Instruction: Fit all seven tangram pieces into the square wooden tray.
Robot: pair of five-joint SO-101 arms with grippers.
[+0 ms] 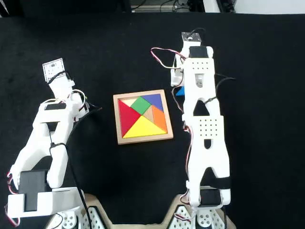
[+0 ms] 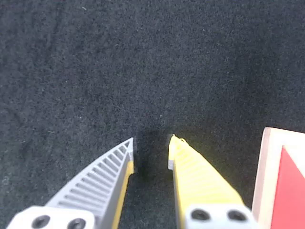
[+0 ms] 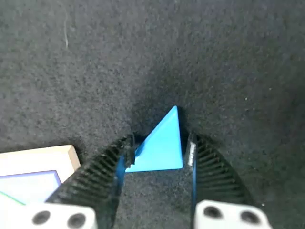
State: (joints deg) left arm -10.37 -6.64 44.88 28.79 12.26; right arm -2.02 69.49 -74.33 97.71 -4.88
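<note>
The square wooden tray (image 1: 117, 119) lies mid-table and holds several coloured pieces: red (image 1: 126, 118), yellow (image 1: 144, 128), green (image 1: 141, 105), dark blue (image 1: 155, 100) and orange (image 1: 159, 119). A wood-coloured triangular patch (image 1: 149, 114) shows between green and orange. A light blue triangle (image 3: 162, 143) sits on the black cloth just right of the tray's far right corner, and also shows as the light blue triangle (image 1: 179, 91) beside the right arm. My right gripper (image 3: 159, 143) is part open around it, one finger on each side. My left gripper (image 2: 151, 142) stands open a little, low over bare cloth left of the tray.
Black cloth covers the whole table. The tray's rim (image 2: 265, 181) with the red piece (image 2: 291, 191) is close beside my left gripper. The tray's corner (image 3: 47, 160) lies near my right gripper. Both arm bases stand at the near edge.
</note>
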